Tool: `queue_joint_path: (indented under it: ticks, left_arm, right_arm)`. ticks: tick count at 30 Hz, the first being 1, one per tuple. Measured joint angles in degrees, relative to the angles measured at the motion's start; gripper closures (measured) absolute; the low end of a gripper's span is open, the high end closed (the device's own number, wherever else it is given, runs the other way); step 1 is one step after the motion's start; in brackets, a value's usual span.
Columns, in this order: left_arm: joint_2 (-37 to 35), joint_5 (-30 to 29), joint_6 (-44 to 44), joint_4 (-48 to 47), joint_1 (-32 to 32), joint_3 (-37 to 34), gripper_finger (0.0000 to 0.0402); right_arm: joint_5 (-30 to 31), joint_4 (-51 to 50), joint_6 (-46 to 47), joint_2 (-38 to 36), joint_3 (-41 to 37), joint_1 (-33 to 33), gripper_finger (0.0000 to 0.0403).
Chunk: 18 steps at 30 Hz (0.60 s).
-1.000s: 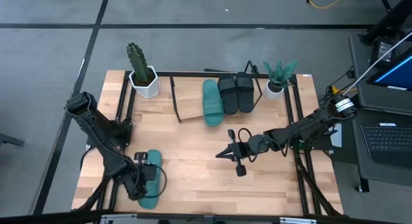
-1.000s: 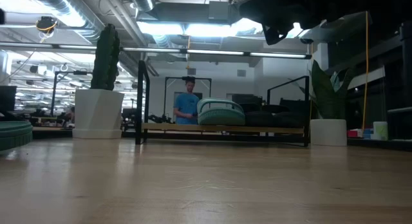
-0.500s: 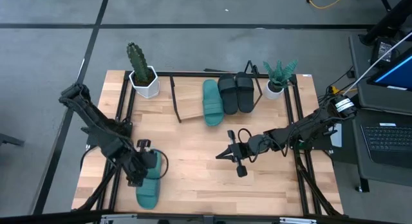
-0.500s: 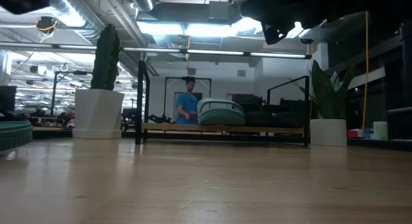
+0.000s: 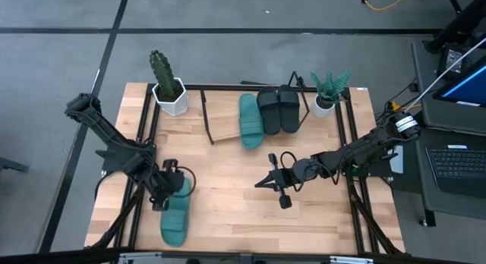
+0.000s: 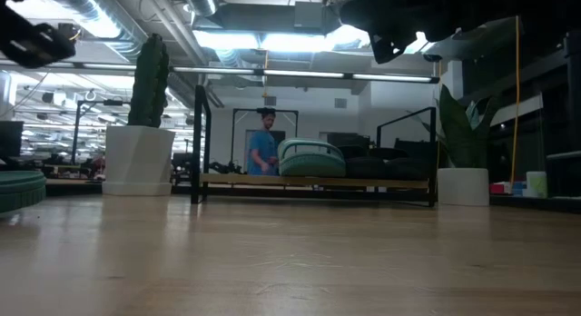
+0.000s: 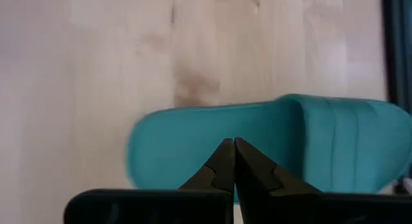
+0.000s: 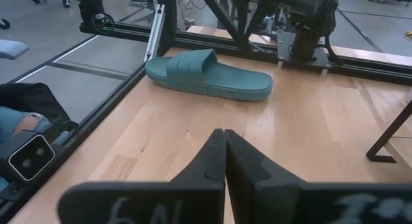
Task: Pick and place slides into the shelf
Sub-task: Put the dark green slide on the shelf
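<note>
Surface (image 5: 228,196), light wood: one. Shelf (image 5: 228,120) at far edge: one, holding one teal slide (image 5: 250,120) and two black slides (image 5: 279,108). Second teal slide (image 5: 176,215), near-left. Left jaws (image 5: 159,201) closed above it, empty; right jaws (image 5: 262,180) closed mid-surface.

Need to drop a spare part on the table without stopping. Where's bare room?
Bare wood between the teal slide at the left pincer and the right pincer, along the near edge. The shelf is free beside the cactus pot; crowded rightward.
</note>
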Motion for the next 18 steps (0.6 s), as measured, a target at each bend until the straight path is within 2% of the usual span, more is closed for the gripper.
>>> queue_joint_path:
  ticks: [4, 11, 18]
  left_arm:
    - [0.0, 1.6, -0.1, 1.0, 0.9, -0.7, 0.0400]
    - [0.0, -3.8, -0.1, 1.1, 1.7, -0.6, 0.0390]
    - [0.0, -4.0, 0.0, 1.1, 1.8, -0.6, 0.0390]
  right_arm:
    - [0.0, 0.0, 0.2, 0.0, 0.0, 0.0, 0.0400]
    - [0.0, 0.0, 0.1, 0.0, 0.0, 0.0, 0.0400]
    - [0.0, 0.0, 0.0, 0.0, 0.0, 0.0, 0.0392]
